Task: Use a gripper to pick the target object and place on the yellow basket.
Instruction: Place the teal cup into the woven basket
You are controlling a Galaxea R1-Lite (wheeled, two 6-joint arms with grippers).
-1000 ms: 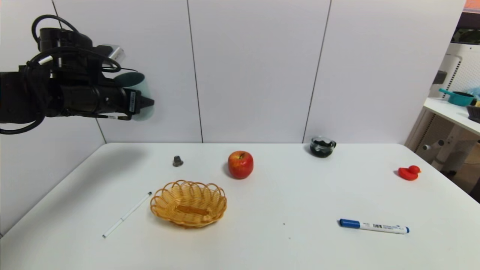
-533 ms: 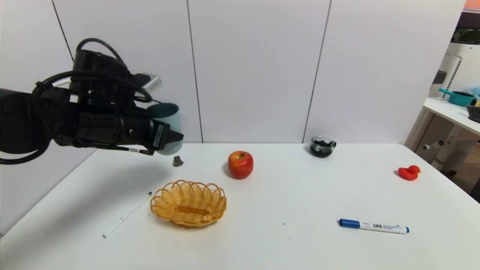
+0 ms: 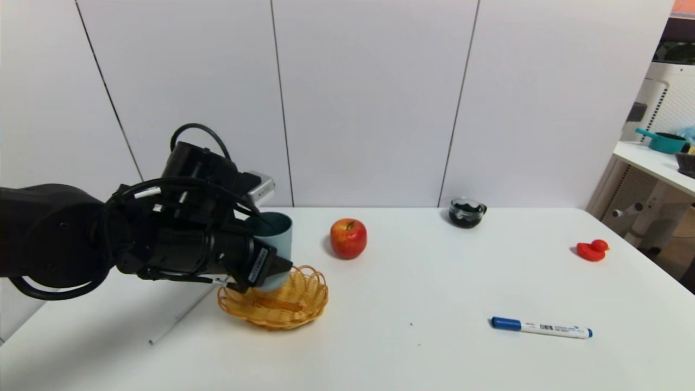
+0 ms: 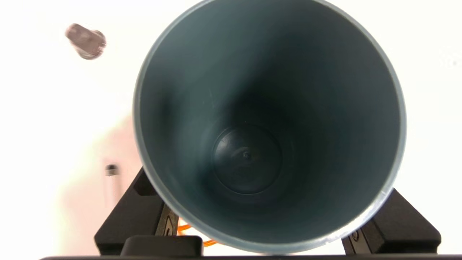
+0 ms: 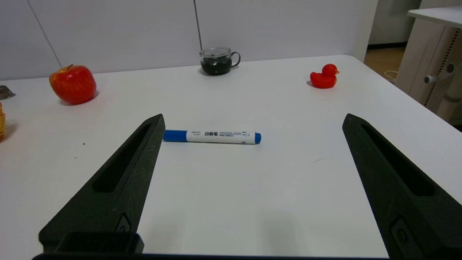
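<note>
One gripper is doing the work here: the left gripper (image 3: 274, 270) is clenching the target object (image 3: 276, 239), a pale blue-green cup, by its sides, and is holding it upright with the open mouth facing up. In the left wrist view the cup (image 4: 269, 126) is filling almost the whole picture, its dark teal inside showing empty, with one black finger (image 4: 133, 213) pressing on each flank. The cup is sitting over the back-middle part of the yellow basket (image 3: 304, 304), which is lying toward the left front of the table (image 3: 412, 282); whether its base is already touching the weave or hanging just above it cannot be told, since the gripper is hiding the bottom.

The placing step is in hand, and it is looking nearly finished. The next move is likely calling for a short, straight lowering until the base is resting in the basket's hollow, then a gentle release with the fingers drawing away sideways so that the tall cup is not tipping on the sloped wicker.

The right gripper (image 5: 252, 187) is idling with its fingers spread wide apart above the right front of the table, near the blue marker (image 5: 212, 137). The apple (image 3: 348, 238) is standing just beyond the basket, toward the far edge.
</note>
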